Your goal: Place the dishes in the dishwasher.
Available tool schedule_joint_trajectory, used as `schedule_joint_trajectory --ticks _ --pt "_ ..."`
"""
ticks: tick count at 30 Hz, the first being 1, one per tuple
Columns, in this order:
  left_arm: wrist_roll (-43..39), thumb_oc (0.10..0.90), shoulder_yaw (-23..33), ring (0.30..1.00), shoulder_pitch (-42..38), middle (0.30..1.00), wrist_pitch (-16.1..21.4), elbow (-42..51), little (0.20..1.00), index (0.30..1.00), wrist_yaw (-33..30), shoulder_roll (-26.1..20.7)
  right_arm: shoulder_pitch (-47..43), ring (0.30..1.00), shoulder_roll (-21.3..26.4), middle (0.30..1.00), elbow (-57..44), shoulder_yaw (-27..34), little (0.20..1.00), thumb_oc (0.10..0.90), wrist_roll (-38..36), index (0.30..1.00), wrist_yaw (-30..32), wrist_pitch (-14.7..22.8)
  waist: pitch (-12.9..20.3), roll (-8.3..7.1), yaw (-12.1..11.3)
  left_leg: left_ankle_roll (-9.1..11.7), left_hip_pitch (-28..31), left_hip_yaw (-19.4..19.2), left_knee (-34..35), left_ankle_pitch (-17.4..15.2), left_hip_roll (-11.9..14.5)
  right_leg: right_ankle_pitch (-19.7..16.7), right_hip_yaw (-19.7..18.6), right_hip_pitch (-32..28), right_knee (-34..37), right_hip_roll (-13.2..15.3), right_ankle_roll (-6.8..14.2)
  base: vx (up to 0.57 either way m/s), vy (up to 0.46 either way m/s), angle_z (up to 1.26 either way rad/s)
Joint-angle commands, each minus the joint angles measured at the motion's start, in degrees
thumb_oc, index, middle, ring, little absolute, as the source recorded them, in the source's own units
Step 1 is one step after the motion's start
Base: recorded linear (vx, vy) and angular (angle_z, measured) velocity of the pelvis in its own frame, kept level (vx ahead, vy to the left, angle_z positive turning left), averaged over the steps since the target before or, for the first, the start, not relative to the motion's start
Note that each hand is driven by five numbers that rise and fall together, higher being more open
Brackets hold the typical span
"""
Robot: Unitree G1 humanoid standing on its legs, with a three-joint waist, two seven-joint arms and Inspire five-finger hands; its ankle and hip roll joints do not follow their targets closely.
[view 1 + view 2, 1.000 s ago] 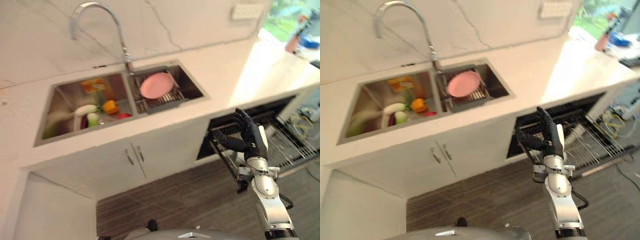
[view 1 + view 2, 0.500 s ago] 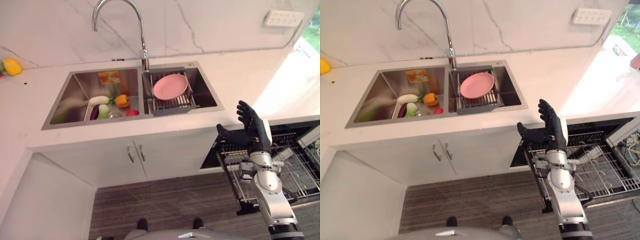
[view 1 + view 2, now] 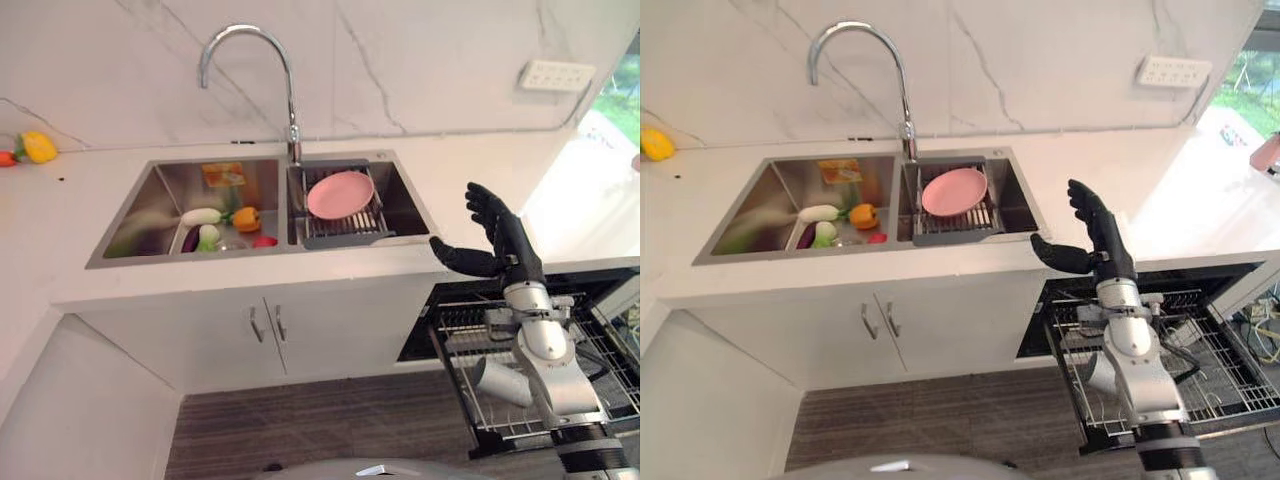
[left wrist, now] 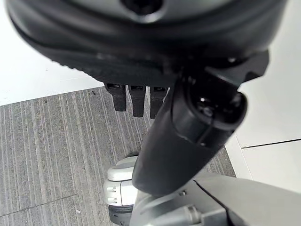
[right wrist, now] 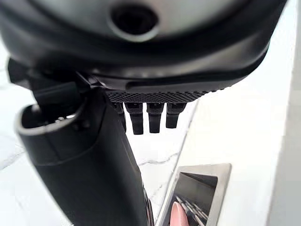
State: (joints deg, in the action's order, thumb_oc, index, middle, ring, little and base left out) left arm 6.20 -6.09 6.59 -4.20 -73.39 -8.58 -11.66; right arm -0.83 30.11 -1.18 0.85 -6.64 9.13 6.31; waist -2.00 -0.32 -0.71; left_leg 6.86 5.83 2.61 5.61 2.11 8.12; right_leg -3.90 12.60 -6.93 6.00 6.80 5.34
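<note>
**Right hand raised open by the bench front, pink plate in the sink rack**

Left eye view: a white stone bench (image 3: 470, 165) runs along a marbled white wall, with a double stainless steel sink (image 3: 130, 210) set into it under a curved chrome tap (image 3: 255, 60). The round pink plate (image 3: 340, 193) lies tilted on a dark wire rack (image 3: 345, 215) in the sink bowl nearer the dishwasher. The other bowl holds toy vegetables, among them a small orange pepper (image 3: 245, 218) and a white and green piece (image 3: 205, 225). A yellow toy pepper (image 3: 38, 147) sits on the bench at its far end by the wall. The robot's right hand (image 3: 500, 245) is up in front of the bench's front edge, beside the sink, fingers (image 3: 485, 205) straight and spread, thumb out toward the sink, holding nothing. Below it the open dishwasher's pulled-out wire basket (image 3: 480, 345) carries a grey cup (image 3: 500, 382) lying on its side.

Right eye view: a white wall socket (image 3: 1175, 70) sits on the wall above the bench's end beyond the dishwasher. White cabinet doors (image 3: 875, 330) with two slim handles close the space under the sink.

Left wrist view: the left hand (image 4: 188, 122) hangs over a grey striped floor (image 4: 51, 141), its fingers (image 4: 136, 99) straight and empty.

Right wrist view: the right hand's fingers (image 5: 150, 117) point straight out with nothing between them and the thumb; past them lie the white bench, a corner of the steel sink and a sliver of the pink plate (image 5: 178, 214).
</note>
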Motion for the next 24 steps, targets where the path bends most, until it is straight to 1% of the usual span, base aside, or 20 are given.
schedule_joint_trajectory --ticks 1,2,4,6,8,12,15,20,21,22,24 --pt "0.71 0.800 -4.39 0.900 -5.37 0.900 2.57 -1.18 0.900 0.900 1.14 0.52 -12.02 0.900 6.29 0.900 -0.31 2.86 0.900 0.800 6.28 0.900 3.89 4.84 0.76 -0.05 -2.24 -1.52 3.18 -1.57 -0.61 -5.98 -0.49 4.95 2.08 -0.33 -1.00 2.67 1.96 0.00 -0.006 0.04" --pt "0.68 0.800 -4.34 0.900 -5.40 0.900 2.56 -1.17 0.900 0.900 1.13 0.60 -12.30 0.900 6.39 0.900 -0.03 2.66 0.900 0.800 6.32 0.900 3.99 4.94 0.72 0.03 -2.17 -1.52 3.16 -1.56 -0.61 -5.98 -0.48 4.95 2.09 -0.32 -1.00 2.66 1.96 0.00 -0.014 0.03" --pt "-0.45 0.800 -4.31 0.900 -5.09 0.900 2.57 -0.81 0.900 0.900 1.07 0.36 -17.30 0.900 12.37 0.900 3.81 -0.88 0.900 0.800 11.02 0.900 3.69 3.25 0.79 -0.43 -3.17 -1.51 2.73 -1.25 -0.61 -5.74 -0.64 4.62 2.62 -0.25 -1.00 2.72 1.98 0.00 -0.016 0.09" --pt "-0.03 0.800 -4.74 0.900 -4.50 0.900 2.73 -1.09 0.900 0.900 1.03 -0.12 -20.48 0.900 15.68 0.900 5.94 -3.62 0.900 0.800 13.43 0.900 3.25 2.64 0.77 -0.69 -3.84 -1.48 2.51 -1.08 -0.61 -5.69 -0.67 4.46 2.86 -0.16 -1.00 2.77 2.05 0.00 -0.010 0.15" --pt "0.53 0.800 -4.91 0.900 -3.43 0.900 2.71 -1.86 0.900 0.900 1.14 -0.97 -24.66 0.900 19.56 0.900 8.88 -8.02 0.900 0.800 16.53 0.900 2.38 2.21 0.70 -1.01 -4.66 -1.50 2.26 -0.83 -0.62 -5.63 -0.63 4.35 3.14 -0.04 -1.00 2.75 2.08 0.01 -0.005 0.08" --pt "1.11 0.800 -4.07 0.900 -1.55 0.900 2.94 -4.20 0.900 0.900 1.30 -1.96 -32.50 0.900 25.16 0.900 13.88 -17.69 0.900 0.800 22.31 0.900 1.21 2.19 0.15 -1.22 -5.56 -1.63 1.90 -0.57 -1.72 -6.21 -0.88 4.16 3.27 0.02 -1.00 2.89 2.20 0.03 0.007 0.05" --pt "1.03 0.800 -4.17 0.900 -0.08 0.900 3.24 -5.10 0.900 0.900 1.44 -2.27 -37.90 0.900 27.13 0.900 17.70 -24.39 0.900 0.800 24.99 0.900 0.76 2.25 -0.33 -1.62 -6.62 -1.63 0.96 -0.11 -3.91 -7.12 -1.39 4.10 3.19 0.01 -1.00 3.14 2.20 0.01 0.002 0.01" --pt "1.03 0.800 -4.00 0.900 -0.07 0.900 3.25 -5.10 0.900 0.900 1.43 -2.12 -38.45 0.900 27.05 0.900 18.03 -24.93 0.900 0.800 24.96 0.900 0.86 2.33 -0.34 -1.52 -6.43 -1.64 0.86 -0.09 -4.06 -7.20 -1.41 4.10 3.19 0.04 -1.00 3.15 2.21 0.01 -0.001 0.06" --pt "-0.13 0.800 -4.01 0.900 1.49 0.900 3.51 -6.10 0.900 0.900 1.55 -2.00 -43.14 0.900 27.09 0.900 24.04 -30.33 0.900 0.800 26.14 0.900 0.68 1.38 -0.77 -1.99 -7.93 -1.59 0.21 0.28 -6.19 -8.23 -1.86 4.31 3.36 -0.46 -1.00 3.19 2.09 0.07 0.003 0.04" --pt "-0.54 0.800 -3.72 0.900 1.71 0.900 3.58 -6.26 0.900 0.900 1.49 -1.73 -44.65 0.900 26.98 0.900 25.59 -31.74 0.900 0.800 26.34 0.900 0.63 1.28 -0.76 -2.17 -7.91 -1.67 -0.36 0.50 -6.48 -8.11 -2.18 4.19 3.56 -0.22 -1.00 3.41 2.13 0.08 0.002 0.05" --pt "-2.48 0.800 -2.98 0.900 2.42 0.900 3.65 -6.66 0.900 0.900 1.20 -1.28 -47.65 0.900 26.73 0.900 30.23 -34.70 0.900 0.800 26.39 0.900 0.43 0.44 -0.95 -2.64 -8.64 -1.66 -0.90 0.79 -6.85 -8.26 -2.39 4.22 3.85 -0.14 -1.00 3.44 2.11 0.06 0.002 0.04"
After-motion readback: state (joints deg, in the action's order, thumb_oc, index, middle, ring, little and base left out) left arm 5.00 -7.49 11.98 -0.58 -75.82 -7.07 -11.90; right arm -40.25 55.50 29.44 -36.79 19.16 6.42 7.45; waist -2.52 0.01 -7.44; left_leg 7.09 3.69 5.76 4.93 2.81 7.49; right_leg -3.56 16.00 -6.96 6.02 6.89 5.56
